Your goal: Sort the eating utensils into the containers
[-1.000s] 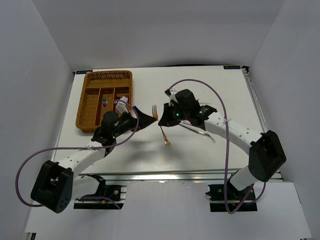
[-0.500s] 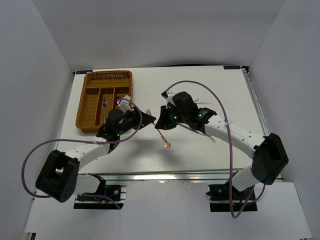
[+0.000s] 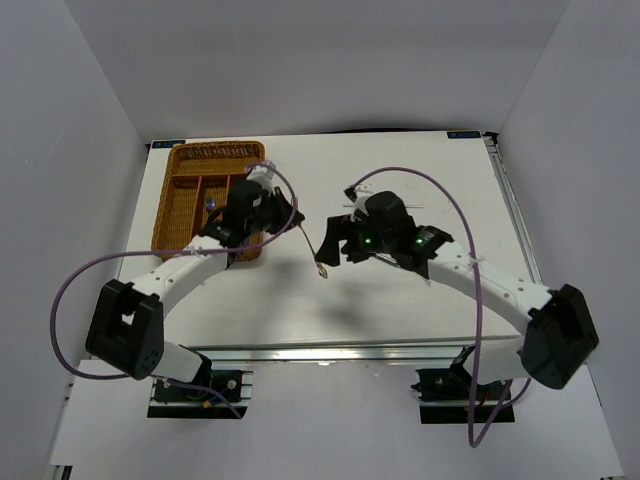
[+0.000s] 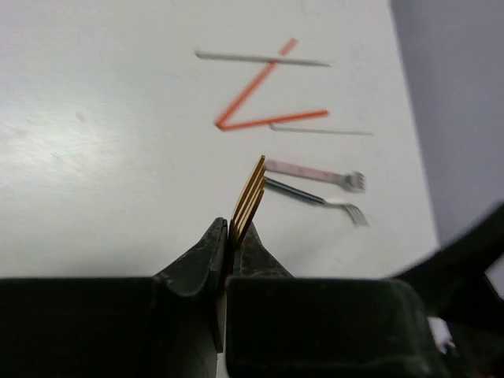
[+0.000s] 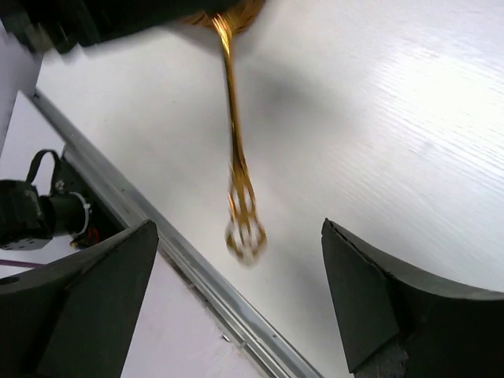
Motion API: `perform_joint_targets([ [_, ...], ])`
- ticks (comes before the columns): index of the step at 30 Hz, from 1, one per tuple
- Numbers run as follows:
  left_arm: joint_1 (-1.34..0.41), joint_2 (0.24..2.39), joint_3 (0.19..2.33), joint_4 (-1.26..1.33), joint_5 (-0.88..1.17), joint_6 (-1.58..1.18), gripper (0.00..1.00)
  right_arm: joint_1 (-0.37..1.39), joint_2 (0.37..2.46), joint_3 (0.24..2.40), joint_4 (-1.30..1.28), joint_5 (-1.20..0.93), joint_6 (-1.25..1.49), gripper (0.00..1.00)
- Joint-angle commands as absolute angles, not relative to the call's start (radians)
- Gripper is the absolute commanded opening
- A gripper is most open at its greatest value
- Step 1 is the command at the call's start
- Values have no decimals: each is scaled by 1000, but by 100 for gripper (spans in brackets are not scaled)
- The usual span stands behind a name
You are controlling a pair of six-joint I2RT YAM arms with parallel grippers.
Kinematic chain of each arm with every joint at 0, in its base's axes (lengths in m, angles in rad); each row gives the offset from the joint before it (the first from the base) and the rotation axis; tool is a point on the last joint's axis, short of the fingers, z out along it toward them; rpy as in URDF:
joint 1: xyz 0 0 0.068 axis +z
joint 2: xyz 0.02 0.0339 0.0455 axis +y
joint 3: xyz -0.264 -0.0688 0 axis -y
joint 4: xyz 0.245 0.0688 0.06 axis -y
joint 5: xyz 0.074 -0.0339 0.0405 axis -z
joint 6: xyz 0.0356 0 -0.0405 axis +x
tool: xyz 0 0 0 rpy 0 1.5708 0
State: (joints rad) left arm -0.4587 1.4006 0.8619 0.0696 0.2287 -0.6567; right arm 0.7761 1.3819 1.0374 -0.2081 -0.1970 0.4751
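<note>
A white table stands enclosed by plain grey-white walls.

Top overhead; wrists close, left holds fork.

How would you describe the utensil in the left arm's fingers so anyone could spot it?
From the brown wicker tray at the table's far left, look to the left gripper at its right edge. Pinched in its fingers is a gold fork, handle pointing away from the tray. It's the only gold piece; the other forks and red chopsticks lie on the table.
</note>
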Motion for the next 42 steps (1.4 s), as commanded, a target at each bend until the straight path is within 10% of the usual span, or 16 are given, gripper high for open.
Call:
perform_joint_targets([
  [1, -424, 1443, 1079, -309, 31, -431, 0, 706, 1261, 982, -204, -160, 465, 89],
  [23, -192, 2074, 2029, -905, -722, -35, 0, 509, 942, 799, -397, -87, 307, 89],
  [42, -164, 2141, 1865, -716, -693, 133, 0, 506, 940, 773, -387, -118, 301, 89],
])
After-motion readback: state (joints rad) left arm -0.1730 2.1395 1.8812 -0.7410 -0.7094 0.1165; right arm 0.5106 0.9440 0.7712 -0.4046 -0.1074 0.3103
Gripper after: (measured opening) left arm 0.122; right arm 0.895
